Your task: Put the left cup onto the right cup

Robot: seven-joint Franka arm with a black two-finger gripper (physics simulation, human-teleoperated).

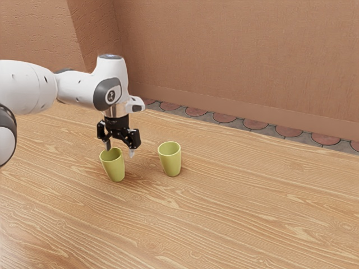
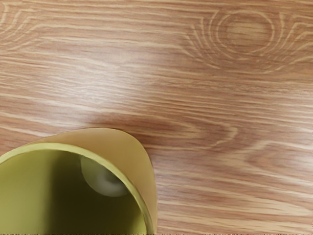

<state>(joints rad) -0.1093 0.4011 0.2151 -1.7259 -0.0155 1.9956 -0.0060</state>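
The gripper (image 1: 119,149) hangs open just above the left cup (image 1: 113,164), its two black fingers spread wider than the cup's mouth and holding nothing. The cup stands upright on the wooden table (image 1: 252,213), its long axis vertical, roughly midway across the boards and somewhat nearer the far edge. It lies almost straight below the claw, though its centre seems to sit a little toward the exterior view's left of the midline between the fingers. One finger hangs close over the rim and the other stands outside the wall on the side facing the right cup (image 1: 170,158). In the wrist view the open mouth lies at the lower left, cut by the picture's edge. The right cup stands upright too, near the first but not touching. I judge the grasp needs a straight descent, perhaps after a slight recentring.
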